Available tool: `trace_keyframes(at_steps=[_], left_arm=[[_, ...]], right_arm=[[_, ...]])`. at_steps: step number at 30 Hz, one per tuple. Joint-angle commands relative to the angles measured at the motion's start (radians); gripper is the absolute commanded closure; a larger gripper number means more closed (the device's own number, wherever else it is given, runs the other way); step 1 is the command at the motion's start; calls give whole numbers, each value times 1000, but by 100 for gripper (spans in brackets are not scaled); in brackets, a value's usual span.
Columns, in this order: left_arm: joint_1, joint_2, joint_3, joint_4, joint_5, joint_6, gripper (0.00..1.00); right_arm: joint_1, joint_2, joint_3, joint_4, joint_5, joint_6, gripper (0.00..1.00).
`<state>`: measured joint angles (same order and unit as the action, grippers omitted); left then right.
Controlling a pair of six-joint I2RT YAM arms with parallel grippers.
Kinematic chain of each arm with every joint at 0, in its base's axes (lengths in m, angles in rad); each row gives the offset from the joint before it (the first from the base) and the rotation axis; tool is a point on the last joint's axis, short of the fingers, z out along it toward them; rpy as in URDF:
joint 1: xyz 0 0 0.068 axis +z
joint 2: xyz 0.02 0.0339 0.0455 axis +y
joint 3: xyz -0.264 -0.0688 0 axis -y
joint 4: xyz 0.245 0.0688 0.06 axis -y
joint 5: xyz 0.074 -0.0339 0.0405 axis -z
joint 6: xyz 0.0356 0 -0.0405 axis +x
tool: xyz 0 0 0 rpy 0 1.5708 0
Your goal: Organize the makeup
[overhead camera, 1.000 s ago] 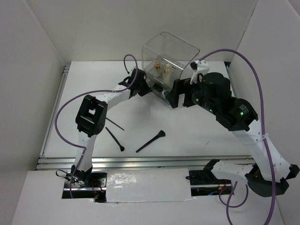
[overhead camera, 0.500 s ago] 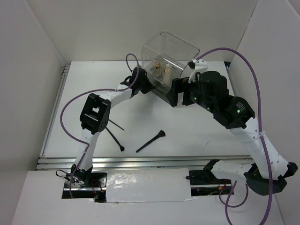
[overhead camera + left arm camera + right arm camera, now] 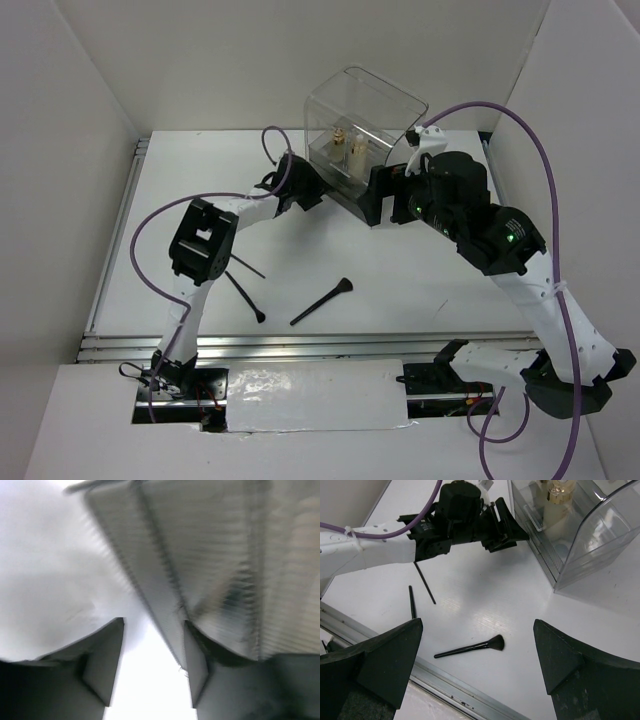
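The clear acrylic box (image 3: pixel 365 115) stands at the back of the table, with a cream tube (image 3: pixel 355 152) with a gold collar and a small gold lipstick (image 3: pixel 338 135) upright inside. Three black brushes lie loose at the front: a fan-headed brush (image 3: pixel 322 302), a shorter brush (image 3: pixel 245 297) and a thin brush (image 3: pixel 245 265). My left gripper (image 3: pixel 312 192) sits at the box's lower left front, open with nothing between its fingers (image 3: pixel 105 665), and the ribbed box front (image 3: pixel 210 555) is blurred just ahead. My right gripper (image 3: pixel 477 625) hovers wide open and empty high by the box's right front.
A metal rail (image 3: pixel 300 345) runs along the table's near edge. White walls enclose the left, back and right sides. Purple cables (image 3: pixel 140 240) loop off both arms. The right arm's bulk (image 3: pixel 470 215) hangs beside the box's right front.
My left gripper's jaws have gone from shut to open, and it has drawn back slightly from the box front. The right arm has shifted a little toward the box.
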<state>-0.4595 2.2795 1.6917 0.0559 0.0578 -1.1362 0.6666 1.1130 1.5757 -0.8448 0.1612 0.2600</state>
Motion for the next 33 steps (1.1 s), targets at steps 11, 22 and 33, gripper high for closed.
trace_keyframes(at_steps=[11, 22, 33], left_arm=[[15, -66, -210, 461, 112, -161, 32], [24, 1, -247, 648, 165, -247, 36], [38, 35, -277, 720, 175, -266, 60]], right_arm=[[-12, 2, -23, 99, -68, -34, 0], [-12, -1, -28, 108, -74, -53, 0], [-13, 4, -33, 108, -91, -51, 0]])
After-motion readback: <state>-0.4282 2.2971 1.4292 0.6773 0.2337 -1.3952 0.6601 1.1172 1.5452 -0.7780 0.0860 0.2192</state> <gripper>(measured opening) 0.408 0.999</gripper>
